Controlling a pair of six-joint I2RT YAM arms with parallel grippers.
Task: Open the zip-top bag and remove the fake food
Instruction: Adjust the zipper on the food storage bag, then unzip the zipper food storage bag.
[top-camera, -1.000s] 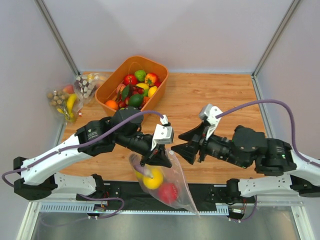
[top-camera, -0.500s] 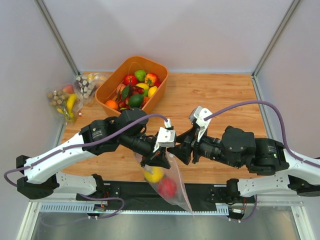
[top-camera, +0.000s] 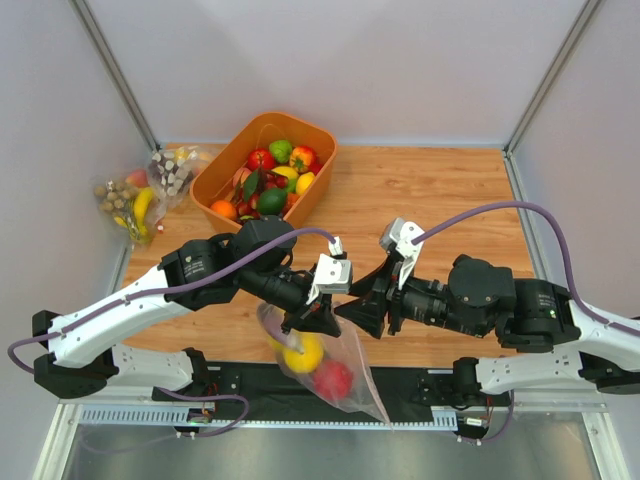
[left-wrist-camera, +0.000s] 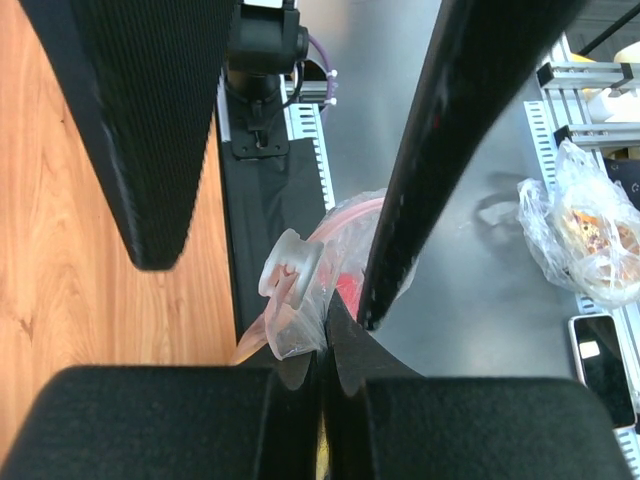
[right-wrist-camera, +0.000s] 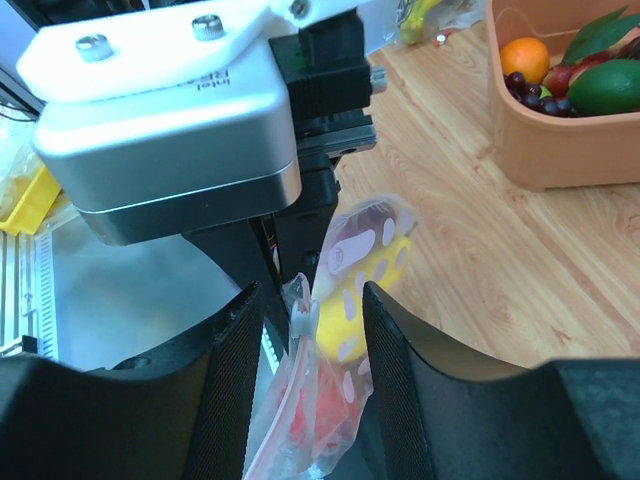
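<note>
Advanced since a second ago, the right gripper (top-camera: 352, 312) has closed the gap to the left gripper (top-camera: 312, 322), so the two sets of fingertips now stand just beside each other. Left fingers (left-wrist-camera: 290, 395) are pressed together, pinching the crumpled top edge of the zip-top bag (top-camera: 345, 390). Right fingers (right-wrist-camera: 235, 370) stand apart, straddling the same top edge with the bag's mouth between them; whether either pad touches the plastic cannot be told. Below both pairs of fingers the bag hangs free, clear of the table (top-camera: 430, 190) and past its near edge. The fake food sits low inside it: a yellow fruit (top-camera: 303, 352) nearer the fingers, a red piece (top-camera: 333, 378) beneath that. Beyond the left fingers, well apart, an orange tub (top-camera: 222, 172) holds mixed fruit. Farther out on that side lie other clear bags (top-camera: 130, 200).
</note>
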